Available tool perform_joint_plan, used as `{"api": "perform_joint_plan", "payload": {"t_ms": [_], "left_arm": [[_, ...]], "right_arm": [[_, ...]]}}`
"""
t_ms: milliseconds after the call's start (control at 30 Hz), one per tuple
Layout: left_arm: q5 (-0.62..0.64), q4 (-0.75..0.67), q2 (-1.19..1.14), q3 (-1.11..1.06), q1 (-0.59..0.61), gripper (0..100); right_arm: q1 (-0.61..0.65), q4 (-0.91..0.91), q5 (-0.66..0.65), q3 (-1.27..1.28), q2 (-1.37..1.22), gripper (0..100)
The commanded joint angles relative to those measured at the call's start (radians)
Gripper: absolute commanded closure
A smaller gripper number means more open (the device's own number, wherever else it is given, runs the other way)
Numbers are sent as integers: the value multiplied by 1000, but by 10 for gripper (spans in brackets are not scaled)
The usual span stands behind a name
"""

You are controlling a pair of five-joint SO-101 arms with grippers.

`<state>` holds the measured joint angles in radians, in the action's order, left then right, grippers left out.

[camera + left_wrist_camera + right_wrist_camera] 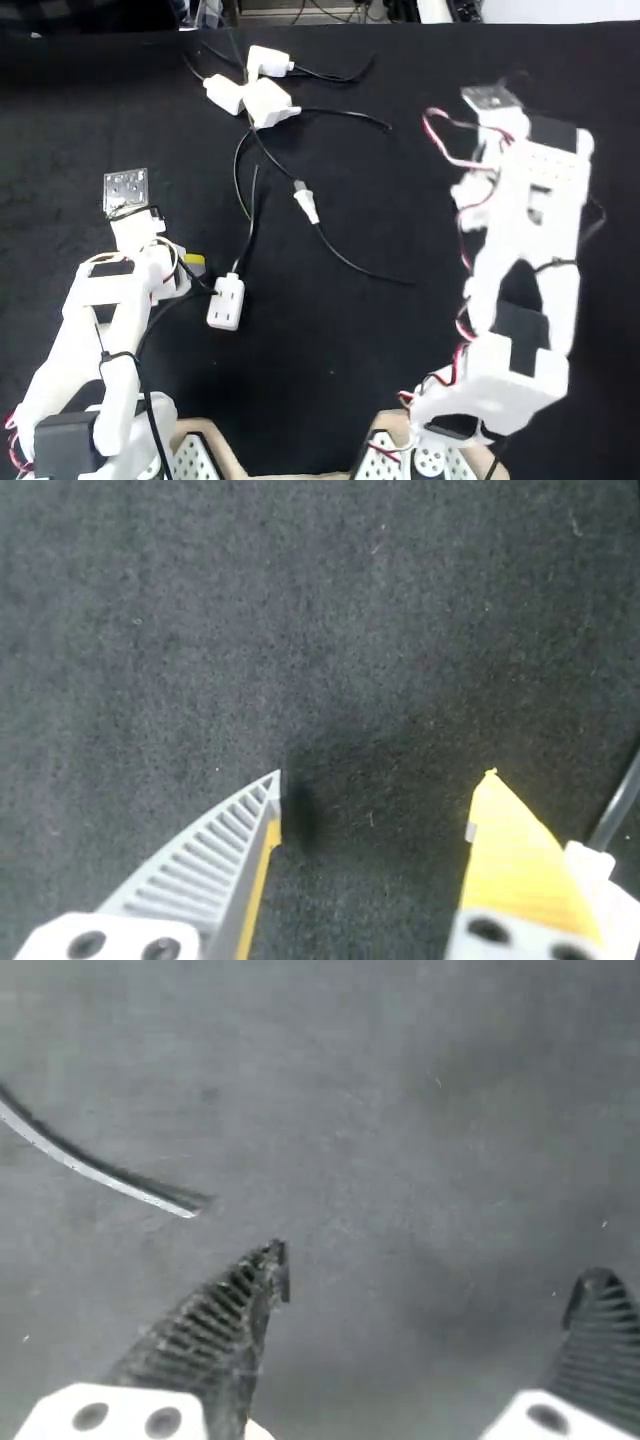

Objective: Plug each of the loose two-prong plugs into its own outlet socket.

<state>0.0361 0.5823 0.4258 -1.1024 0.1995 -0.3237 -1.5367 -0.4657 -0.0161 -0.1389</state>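
White loose plug [305, 205] lies with its long axis roughly near-to-far, between your left gripper [380, 780], jaws apart and seemingly nearer, and your right gripper [435, 1265], likewise apart.

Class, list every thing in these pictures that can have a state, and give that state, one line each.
left end effector: open, holding nothing
right end effector: open, holding nothing
small white plug: lying loose, unplugged
near outlet socket: lying flat, nothing plugged in
far white blocks: touching; whether plugged together, cannot tell
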Motion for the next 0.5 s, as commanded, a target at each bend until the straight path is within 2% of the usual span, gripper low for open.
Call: {"api": "perform_joint_plan", "payload": {"t_ms": [0, 67, 333, 467], "left_arm": [[-5, 11, 17, 27, -8, 704], [-5, 11, 17, 27, -8, 704], [-5, 11, 17, 27, -10, 705], [-2, 11, 17, 27, -10, 705]], "right_arm": [[-49, 126, -2, 139, 58, 574], [-54, 216, 41, 232, 58, 574], [-49, 666, 411, 556, 58, 574], [-54, 717, 514, 604, 70, 574]]}}
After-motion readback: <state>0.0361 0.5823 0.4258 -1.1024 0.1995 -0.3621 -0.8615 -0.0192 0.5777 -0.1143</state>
